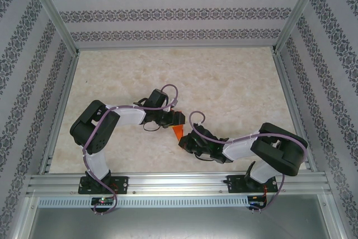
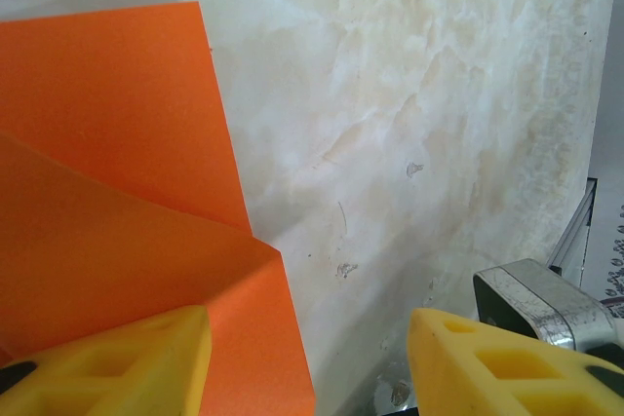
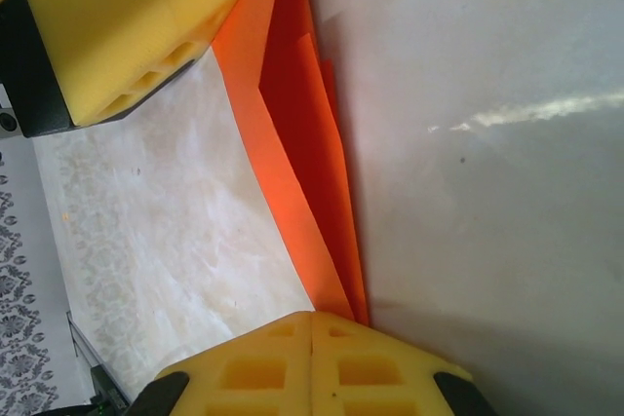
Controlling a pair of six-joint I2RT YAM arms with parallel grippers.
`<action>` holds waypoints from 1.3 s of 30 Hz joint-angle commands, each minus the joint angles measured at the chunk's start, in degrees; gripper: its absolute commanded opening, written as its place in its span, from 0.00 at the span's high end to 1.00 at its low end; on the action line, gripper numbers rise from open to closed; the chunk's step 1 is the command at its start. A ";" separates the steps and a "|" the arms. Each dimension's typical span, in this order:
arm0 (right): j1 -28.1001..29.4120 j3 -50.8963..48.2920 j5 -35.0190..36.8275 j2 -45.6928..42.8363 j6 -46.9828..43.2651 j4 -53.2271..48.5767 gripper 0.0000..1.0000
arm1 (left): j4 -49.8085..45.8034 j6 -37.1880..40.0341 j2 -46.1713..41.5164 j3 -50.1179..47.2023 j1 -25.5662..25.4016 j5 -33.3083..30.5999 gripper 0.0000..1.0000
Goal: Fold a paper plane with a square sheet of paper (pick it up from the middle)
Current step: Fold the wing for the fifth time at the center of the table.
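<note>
The right gripper (image 3: pixel 312 328) has its spongy yellow pads pinched shut on the thin, creased orange paper (image 3: pixel 297 143) at centre frame. The left gripper (image 2: pixel 307 333) stands half open, one pad over the paper's folded layers.

No text, label, brand, number or sign can be read. The bright orange folded sheet of paper (image 2: pixel 117 143) is unmarked, and the grey-and-white patterned wall panels (image 1: pixel 168 15) at twelve o'clock carry ornament, not writing.
</note>
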 commanded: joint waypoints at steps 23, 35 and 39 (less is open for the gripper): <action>-2.85 4.66 4.64 4.40 -0.49 -5.66 0.91 | -2.25 1.10 1.62 -0.02 -0.50 -1.65 0.43; -2.44 -1.63 -1.01 3.91 -0.36 -10.98 0.98 | -4.68 2.00 0.61 2.49 -0.33 -4.70 0.43; -2.50 -0.41 -2.01 3.81 -2.16 -13.39 0.99 | -5.30 1.95 0.76 3.45 -0.14 -6.16 0.43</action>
